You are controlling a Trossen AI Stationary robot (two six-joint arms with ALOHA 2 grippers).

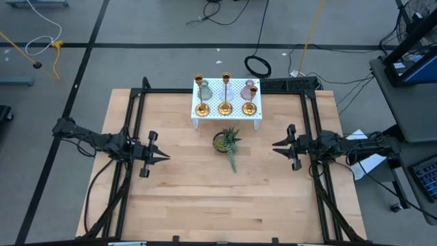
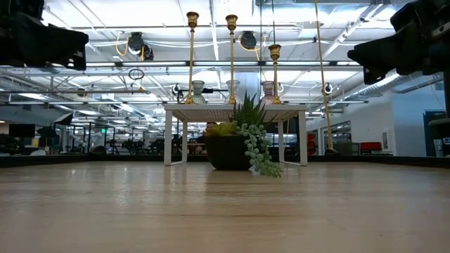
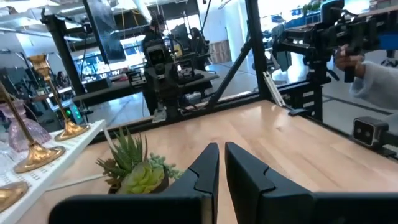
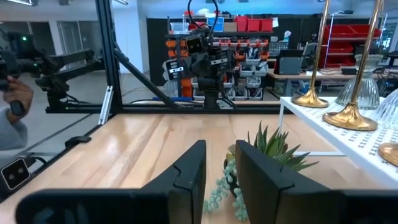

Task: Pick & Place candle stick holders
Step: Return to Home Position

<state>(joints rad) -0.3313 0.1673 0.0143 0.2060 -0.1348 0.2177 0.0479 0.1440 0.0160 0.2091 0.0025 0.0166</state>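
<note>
Three gold candlesticks stand upright on their round bases on a white perforated stand at the table's far middle. They also show in the low view. My left gripper hovers at mid-left with its fingers together, pointing toward the table's right. My right gripper hovers at mid-right, a narrow gap between its fingers, pointing toward the table's left. Both are empty and well short of the stand.
A dark pot with a green plant stands just in front of the stand, between the two grippers. Small glass vases stand behind the candlesticks. A black frame borders the table. A person's sleeve shows beyond the table.
</note>
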